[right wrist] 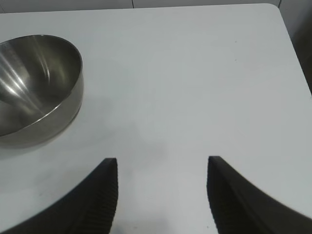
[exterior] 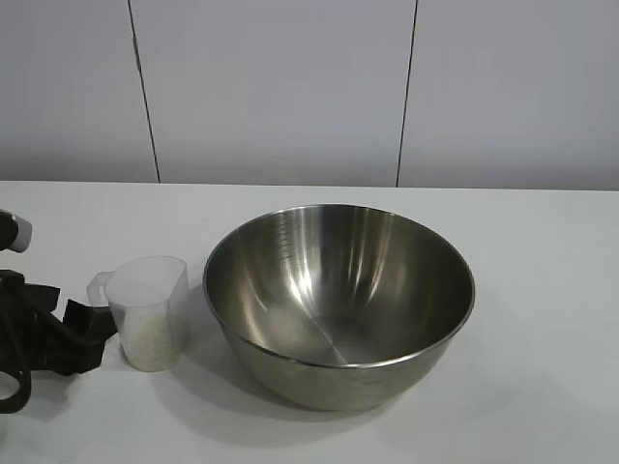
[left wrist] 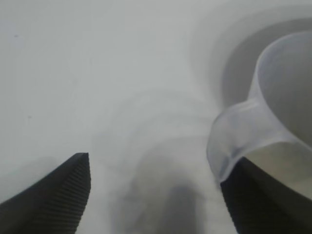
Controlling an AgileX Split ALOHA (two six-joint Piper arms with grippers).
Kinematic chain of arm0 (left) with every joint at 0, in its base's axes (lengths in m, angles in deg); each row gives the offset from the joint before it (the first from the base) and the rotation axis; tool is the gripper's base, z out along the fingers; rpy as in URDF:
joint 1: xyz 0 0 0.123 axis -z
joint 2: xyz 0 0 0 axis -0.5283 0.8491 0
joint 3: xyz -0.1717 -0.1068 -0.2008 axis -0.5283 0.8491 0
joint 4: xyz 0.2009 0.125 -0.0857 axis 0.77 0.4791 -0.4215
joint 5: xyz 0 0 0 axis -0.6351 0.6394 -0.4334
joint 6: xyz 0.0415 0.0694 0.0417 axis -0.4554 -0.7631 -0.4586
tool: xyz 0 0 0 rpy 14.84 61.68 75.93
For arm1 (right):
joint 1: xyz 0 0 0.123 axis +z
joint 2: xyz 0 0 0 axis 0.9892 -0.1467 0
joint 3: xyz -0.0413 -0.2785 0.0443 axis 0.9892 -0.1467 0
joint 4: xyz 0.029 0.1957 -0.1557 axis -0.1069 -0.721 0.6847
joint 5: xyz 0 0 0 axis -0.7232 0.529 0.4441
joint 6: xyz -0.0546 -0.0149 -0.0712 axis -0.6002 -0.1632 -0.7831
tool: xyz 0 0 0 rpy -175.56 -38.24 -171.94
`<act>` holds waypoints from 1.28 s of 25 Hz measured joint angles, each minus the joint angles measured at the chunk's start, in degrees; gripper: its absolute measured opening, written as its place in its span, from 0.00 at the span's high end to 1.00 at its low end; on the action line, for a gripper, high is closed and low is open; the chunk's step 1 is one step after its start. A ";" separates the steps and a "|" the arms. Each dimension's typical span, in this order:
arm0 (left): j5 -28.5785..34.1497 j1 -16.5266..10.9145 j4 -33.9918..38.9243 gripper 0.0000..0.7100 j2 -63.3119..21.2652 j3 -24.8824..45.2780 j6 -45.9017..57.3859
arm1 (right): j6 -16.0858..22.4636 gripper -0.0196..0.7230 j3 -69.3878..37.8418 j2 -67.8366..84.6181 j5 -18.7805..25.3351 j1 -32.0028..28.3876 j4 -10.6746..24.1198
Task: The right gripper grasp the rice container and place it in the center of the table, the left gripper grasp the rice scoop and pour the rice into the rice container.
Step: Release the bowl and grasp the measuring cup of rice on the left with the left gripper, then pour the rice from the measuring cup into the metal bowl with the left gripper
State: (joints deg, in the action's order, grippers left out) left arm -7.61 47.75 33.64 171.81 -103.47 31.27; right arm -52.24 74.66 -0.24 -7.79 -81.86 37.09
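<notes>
The table (exterior: pixel 542 290) carries the bowl (exterior: pixel 338 300) near its middle. The scoop (exterior: pixel 150 311), holding rice (exterior: pixel 153 348), stands toward the left edge. The left gripper (exterior: pixel 92 324) reaches its handle, fingers spread, gripping nothing. The right gripper (right wrist: pixel 161 195) hangs released over bare table.

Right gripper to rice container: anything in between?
Yes, the bowl. In the right wrist view the bowl is to the left of the open right gripper, and the rice container is out of sight. The exterior view does not show this gripper.
</notes>
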 joint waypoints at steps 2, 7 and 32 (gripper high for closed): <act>0.00 0.00 0.00 0.24 0.00 -0.53 0.00 | 0.00 0.46 0.00 0.00 0.00 0.00 0.00; 0.00 0.00 -0.13 0.24 0.00 -2.26 0.05 | 0.00 0.46 0.00 0.00 0.00 0.00 0.00; 0.18 0.00 -1.60 1.00 -3.54 -1.39 5.23 | 0.00 0.46 0.00 0.00 0.00 0.00 0.00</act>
State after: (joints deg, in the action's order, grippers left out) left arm -7.43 47.75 32.03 168.27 -104.86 36.50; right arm -52.24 74.66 -0.24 -7.79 -81.86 37.09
